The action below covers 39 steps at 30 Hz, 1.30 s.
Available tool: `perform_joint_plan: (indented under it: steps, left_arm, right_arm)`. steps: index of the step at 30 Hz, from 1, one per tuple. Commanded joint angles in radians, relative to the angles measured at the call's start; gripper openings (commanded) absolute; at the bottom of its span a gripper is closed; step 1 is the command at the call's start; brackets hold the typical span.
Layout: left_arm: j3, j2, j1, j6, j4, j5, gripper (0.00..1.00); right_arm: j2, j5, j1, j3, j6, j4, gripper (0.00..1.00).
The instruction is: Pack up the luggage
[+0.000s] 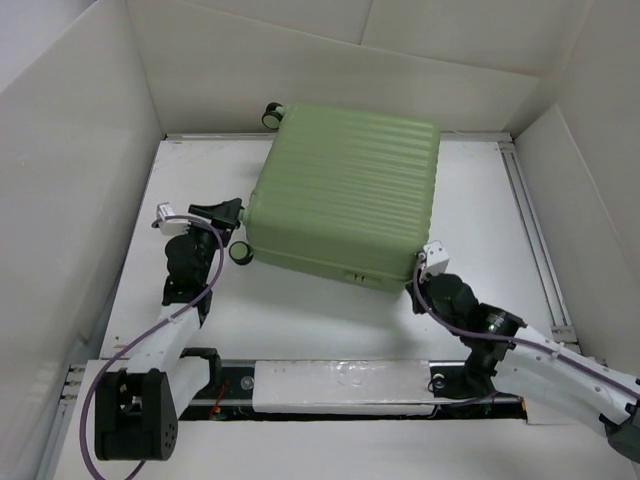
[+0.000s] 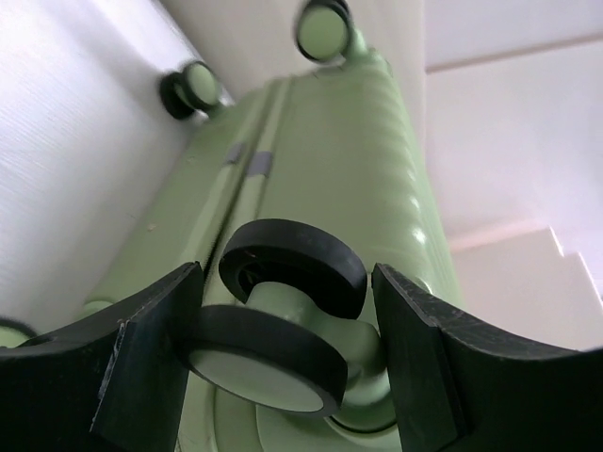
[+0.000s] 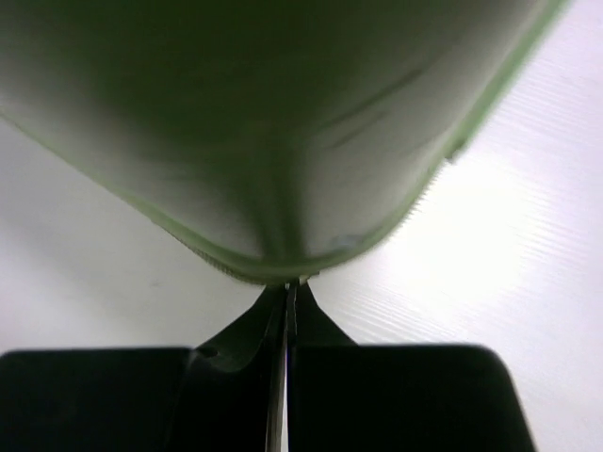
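Note:
The luggage (image 1: 345, 190) is a large pale green ribbed suitcase lying flat and closed on the white table. My left gripper (image 1: 236, 212) is at its left end, closed on a black-and-green wheel (image 2: 292, 320). In the left wrist view the left gripper (image 2: 287, 273) has one finger (image 2: 151, 358) touching the wheel's rim and the other finger (image 2: 424, 358) also pressed against the wheel. My right gripper (image 1: 420, 274) is shut, with its tips (image 3: 287, 287) against the zipper seam at the luggage's (image 3: 264, 122) near right corner. I cannot tell whether they pinch anything.
Another wheel (image 1: 240, 253) rests on the table below the left gripper, and a far wheel (image 1: 271, 116) sticks out at the back. White walls box in the table on the left, back and right. Metal rails (image 1: 530, 220) run along the table's edges.

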Motion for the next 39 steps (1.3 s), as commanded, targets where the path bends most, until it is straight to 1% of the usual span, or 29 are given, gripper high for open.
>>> perform_joint_plan:
  steps: [1, 3, 4, 5, 7, 8, 9, 10, 11, 12, 13, 14, 15, 16, 18, 19, 20, 21, 22, 23, 26, 27, 29, 30, 32, 34, 36, 37, 39]
  left_arm:
    - [-0.045, -0.087, -0.132, 0.055, 0.072, 0.297, 0.0]
    - [-0.062, -0.137, -0.132, 0.034, 0.072, 0.332, 0.0]
    - [-0.085, -0.152, -0.132, 0.034, 0.072, 0.343, 0.0]
    - [-0.097, -0.184, -0.132, 0.025, 0.072, 0.354, 0.0]
    - [-0.12, -0.216, -0.132, 0.025, 0.072, 0.363, 0.0]
    - [-0.142, -0.229, -0.132, 0.025, 0.072, 0.374, 0.0]
    - [-0.142, -0.238, -0.132, 0.035, 0.072, 0.374, 0.0]
    - [-0.154, -0.247, -0.132, 0.061, 0.072, 0.384, 0.0]
    - [-0.166, -0.247, -0.132, 0.072, 0.072, 0.384, 0.0]
    - [-0.166, -0.247, -0.132, 0.072, 0.072, 0.375, 0.0]
    - [-0.18, -0.235, -0.132, 0.086, 0.072, 0.375, 0.0]
    - [-0.18, -0.235, -0.132, 0.086, 0.072, 0.375, 0.0]
    - [-0.191, -0.224, -0.132, 0.095, 0.081, 0.375, 0.0]
    - [-0.191, -0.224, -0.141, 0.095, 0.081, 0.375, 0.0]
    - [-0.191, -0.224, -0.169, 0.105, 0.081, 0.357, 0.0]
    - [-0.191, -0.233, -0.19, 0.115, 0.081, 0.343, 0.0]
    - [-0.191, -0.244, -0.236, 0.115, 0.081, 0.326, 0.0]
    - [-0.191, -0.244, -0.264, 0.115, 0.081, 0.29, 0.0]
    - [-0.182, -0.244, -0.293, 0.115, 0.081, 0.268, 0.0]
    - [-0.173, -0.244, -0.354, 0.124, 0.081, 0.247, 0.0]
    - [-0.151, -0.21, -0.443, 0.124, 0.081, 0.178, 0.0]
    - [-0.134, -0.192, -0.509, 0.124, 0.081, 0.156, 0.0]
    - [-0.11, -0.178, -0.569, 0.124, 0.081, 0.098, 0.0]
    - [-0.11, -0.169, -0.618, 0.124, 0.081, 0.085, 0.0]
    - [-0.085, -0.169, -0.649, 0.124, 0.081, 0.085, 0.0]
    - [-0.085, -0.169, -0.661, 0.097, 0.081, 0.104, 0.0]
    - [-0.085, -0.183, -0.661, 0.062, 0.081, 0.13, 0.0]
    - [-0.085, -0.205, -0.681, 0.062, 0.081, 0.142, 0.0]
    - [-0.094, -0.226, -0.707, 0.052, 0.081, 0.128, 0.0]
  right_arm:
    - [0.049, -0.103, -0.106, 0.278, -0.108, 0.133, 0.0]
    - [0.104, -0.195, -0.208, 0.342, -0.172, 0.097, 0.0]
    - [0.121, -0.276, -0.301, 0.366, -0.183, 0.097, 0.0]
    - [0.136, -0.311, -0.341, 0.4, -0.184, 0.083, 0.0]
    - [0.179, -0.377, -0.406, 0.4, -0.194, 0.083, 0.0]
    - [0.19, -0.433, -0.406, 0.373, -0.175, 0.083, 0.0]
    - [0.19, -0.434, -0.388, 0.345, -0.155, 0.115, 0.0]
    - [0.19, -0.434, -0.36, 0.309, -0.094, 0.137, 0.0]
    - [0.19, -0.393, -0.277, 0.266, -0.055, 0.169, 0.0]
    - [0.175, -0.377, -0.23, 0.17, -0.017, 0.215, 0.0]
    - [0.164, -0.36, -0.183, 0.132, 0.019, 0.291, 0.0]
    - [0.164, -0.334, -0.088, 0.101, 0.087, 0.319, 0.0]
    - [0.164, -0.284, -0.045, 0.057, 0.117, 0.347, 0.0]
    - [0.164, -0.283, -0.008, 0.041, 0.135, 0.415, 0.0]
    - [0.164, -0.273, 0.066, 0.05, 0.148, 0.431, 0.0]
    - [0.149, -0.264, 0.083, 0.078, 0.148, 0.431, 0.0]
    - [0.139, -0.25, 0.097, 0.096, 0.139, 0.421, 0.0]
    - [0.13, -0.239, 0.108, 0.118, 0.126, 0.41, 0.0]
    - [0.13, -0.228, 0.108, 0.171, 0.116, 0.393, 0.0]
    - [0.174, -0.211, 0.108, 0.197, 0.105, 0.378, 0.0]
    - [0.297, -0.236, 0.117, 0.288, 0.085, 0.378, 0.0]
    - [0.408, -0.248, 0.129, 0.303, 0.085, 0.437, 0.0]
    - [0.525, -0.248, 0.21, 0.352, 0.065, 0.525, 0.0]
    - [0.634, -0.23, 0.241, 0.378, 0.056, 0.568, 0.0]
    - [0.723, -0.169, 0.311, 0.45, 0.056, 0.568, 0.0]
    - [0.809, -0.168, 0.336, 0.475, 0.044, 0.612, 0.0]
    - [0.843, -0.184, 0.361, 0.475, 0.044, 0.677, 0.0]
    - [0.854, -0.184, 0.37, 0.465, 0.044, 0.744, 0.0]
    - [0.865, -0.161, 0.41, 0.452, 0.044, 0.799, 0.0]
